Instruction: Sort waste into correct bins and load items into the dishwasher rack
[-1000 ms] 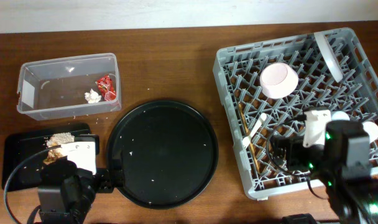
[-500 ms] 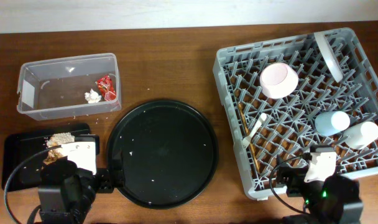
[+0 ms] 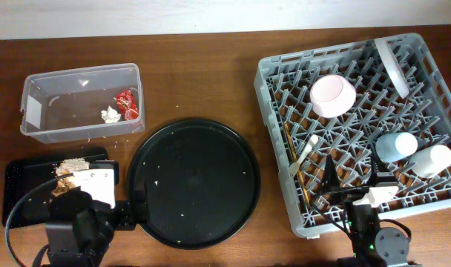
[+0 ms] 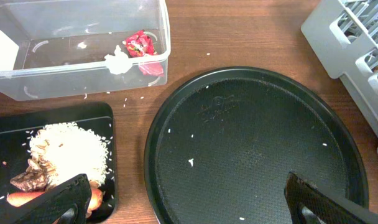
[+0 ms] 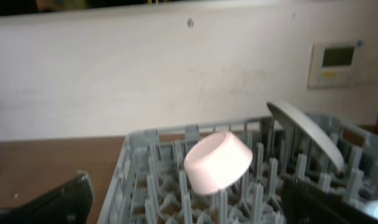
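The grey dishwasher rack [image 3: 277,111] holds the pink bowl [image 3: 333,95], the pale green bowl on edge [image 3: 392,65], the blue cup [image 3: 397,145], the cream cup [image 3: 432,159], the white fork [image 3: 305,153] and the chopsticks [image 3: 292,159]. The clear tub [image 3: 33,130] holds the red wrapper [image 3: 126,101] and the tissue [image 3: 110,114]. The shallow black tray [image 3: 21,178] holds rice [image 4: 71,146], a brown lump [image 4: 30,177] and the carrot [image 4: 18,199]. My left gripper [image 4: 195,199] is open and empty over the gap between the trays. My right gripper [image 5: 189,208] is open and empty at the rack's near edge [image 3: 353,185].
A large round black tray [image 3: 194,182] with a few rice grains lies between the bins and the rack. The right wrist view shows the pink bowl [image 5: 217,162], the green bowl [image 5: 307,134] and a white wall behind. Bare wood lies behind the round tray.
My right arm has pulled back from over the rack toward the table's front edge, uncovering the blue and cream cups. The left arm has not moved.
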Tool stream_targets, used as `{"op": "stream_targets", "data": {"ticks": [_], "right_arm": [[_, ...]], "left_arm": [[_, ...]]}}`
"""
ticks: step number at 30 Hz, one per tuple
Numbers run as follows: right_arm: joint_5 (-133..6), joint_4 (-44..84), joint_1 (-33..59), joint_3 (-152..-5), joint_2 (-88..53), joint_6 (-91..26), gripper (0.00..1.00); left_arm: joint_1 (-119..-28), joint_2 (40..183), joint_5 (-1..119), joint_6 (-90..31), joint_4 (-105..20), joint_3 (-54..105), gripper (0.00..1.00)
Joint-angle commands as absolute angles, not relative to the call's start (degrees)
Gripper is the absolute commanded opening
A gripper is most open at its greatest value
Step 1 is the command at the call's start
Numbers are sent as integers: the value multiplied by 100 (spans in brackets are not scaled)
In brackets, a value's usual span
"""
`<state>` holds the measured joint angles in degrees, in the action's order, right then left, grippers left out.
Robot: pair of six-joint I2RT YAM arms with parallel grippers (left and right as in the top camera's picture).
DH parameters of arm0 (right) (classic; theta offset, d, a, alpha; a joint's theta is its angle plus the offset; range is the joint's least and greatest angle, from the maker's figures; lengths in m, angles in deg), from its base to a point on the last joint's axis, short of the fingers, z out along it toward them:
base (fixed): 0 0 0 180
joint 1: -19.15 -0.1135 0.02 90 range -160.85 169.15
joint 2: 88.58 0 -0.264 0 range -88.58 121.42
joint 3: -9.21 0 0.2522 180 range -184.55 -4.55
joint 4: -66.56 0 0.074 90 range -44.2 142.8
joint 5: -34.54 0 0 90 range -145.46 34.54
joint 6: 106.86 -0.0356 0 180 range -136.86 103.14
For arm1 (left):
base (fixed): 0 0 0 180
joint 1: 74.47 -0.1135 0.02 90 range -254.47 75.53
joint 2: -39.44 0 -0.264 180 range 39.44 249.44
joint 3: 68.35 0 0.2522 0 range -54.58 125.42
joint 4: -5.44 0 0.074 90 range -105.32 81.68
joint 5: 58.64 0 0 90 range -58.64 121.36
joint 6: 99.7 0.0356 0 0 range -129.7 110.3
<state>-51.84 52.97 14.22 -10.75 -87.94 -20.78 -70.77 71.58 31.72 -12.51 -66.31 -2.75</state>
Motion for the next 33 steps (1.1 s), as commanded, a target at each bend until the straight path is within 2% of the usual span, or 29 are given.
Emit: {"op": "stream_targets", "data": {"ticks": [1, 8, 33], "right_arm": [[-5219, 5996, 1440, -511, -8840, -2098, 99], [-5263, 4842, 1440, -487, -8840, -2096, 98], [-5265, 4842, 1440, -487, -8840, -2096, 99]], "left_arm": [[-7088, 7134, 3113, -1310, -6623, -308, 99], [-7088, 7134, 3111, -1310, -6625, -308, 99], [-7088, 7134, 3111, -1310, -6623, -308, 99]]}}
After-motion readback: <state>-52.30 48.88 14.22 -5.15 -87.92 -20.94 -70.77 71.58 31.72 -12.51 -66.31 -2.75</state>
